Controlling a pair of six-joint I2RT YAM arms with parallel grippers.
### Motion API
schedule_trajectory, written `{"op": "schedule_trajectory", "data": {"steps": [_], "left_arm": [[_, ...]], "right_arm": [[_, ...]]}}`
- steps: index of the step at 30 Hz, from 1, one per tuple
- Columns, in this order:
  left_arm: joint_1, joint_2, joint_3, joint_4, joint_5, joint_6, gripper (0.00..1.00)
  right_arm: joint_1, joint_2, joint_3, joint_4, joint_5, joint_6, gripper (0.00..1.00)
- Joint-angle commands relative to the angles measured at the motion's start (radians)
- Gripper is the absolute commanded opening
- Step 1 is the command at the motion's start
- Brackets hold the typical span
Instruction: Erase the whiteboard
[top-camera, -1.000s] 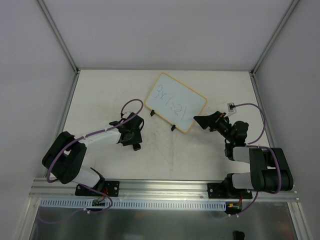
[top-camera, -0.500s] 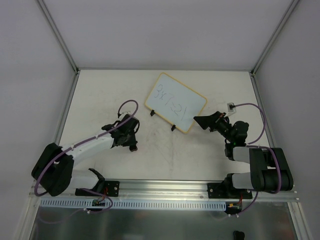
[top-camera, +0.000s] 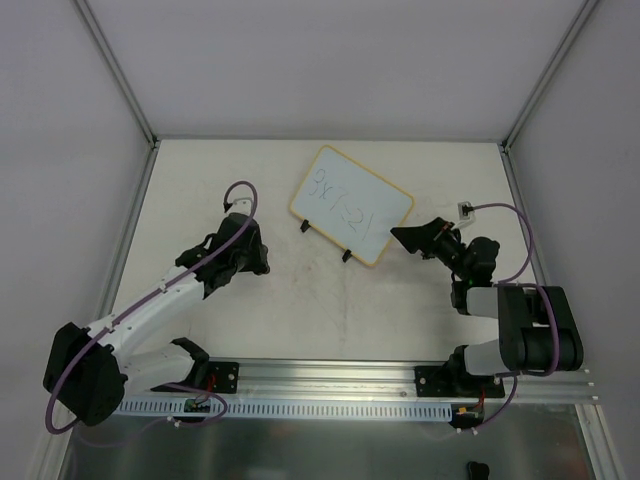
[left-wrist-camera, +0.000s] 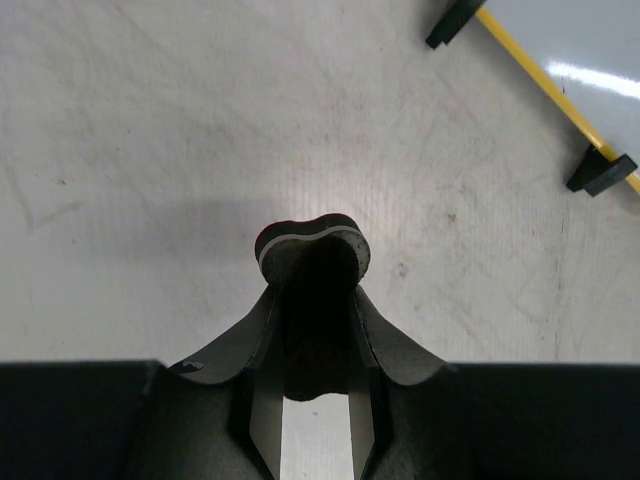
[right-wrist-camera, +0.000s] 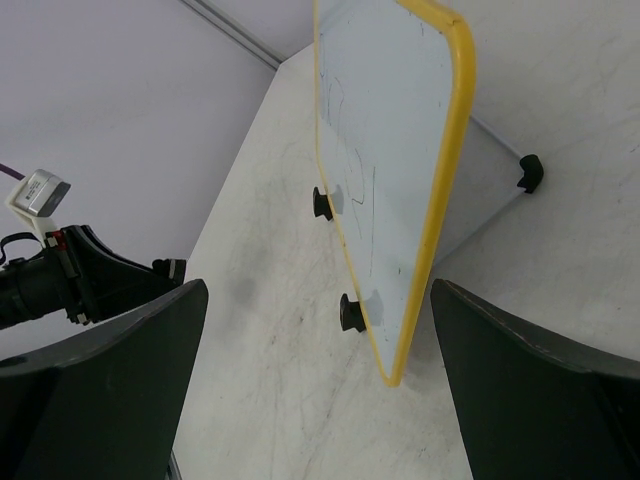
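The whiteboard (top-camera: 350, 205) lies tilted at the back middle of the table, yellow rim, two black feet on its near edge, faint blue handwriting on it. It shows at the top right of the left wrist view (left-wrist-camera: 590, 50) and stands in the upper middle of the right wrist view (right-wrist-camera: 385, 130). My left gripper (top-camera: 255, 262) is left of the board, apart from it, shut on a small black block (left-wrist-camera: 310, 250) with a pale stripe, above the table. My right gripper (top-camera: 400, 238) is wide open at the board's right corner, which sits between the jaws (right-wrist-camera: 395, 375) without touching them.
White enclosure walls and aluminium posts (top-camera: 115, 70) ring the table. A metal rail (top-camera: 330, 378) runs along the near edge by the arm bases. A purple cable with a white connector (top-camera: 466, 210) loops by the right arm.
My left gripper has moved up, carrying the black block. The right gripper has barely moved.
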Motion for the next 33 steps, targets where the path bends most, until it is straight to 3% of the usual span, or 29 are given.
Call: {"op": "schedule_trajectory", "data": {"steps": [1, 16, 28, 33], "left_arm": [[0.093, 0.011, 0.036, 0.111, 0.139, 0.102, 0.00], [0.199, 0.204, 0.208, 0.331, 0.276, 0.188, 0.00], [0.230, 0.273, 0.260, 0.411, 0.364, 0.191, 0.00], [0.235, 0.256, 0.231, 0.437, 0.411, 0.166, 0.00]], "right_arm": [[-0.008, 0.019, 0.049, 0.059, -0.015, 0.011, 0.99], [-0.030, 0.180, 0.161, 0.065, -0.063, 0.011, 0.98], [-0.031, 0.334, 0.261, 0.190, -0.115, 0.069, 0.82], [-0.030, 0.340, 0.253, 0.194, -0.118, 0.047, 0.66]]}}
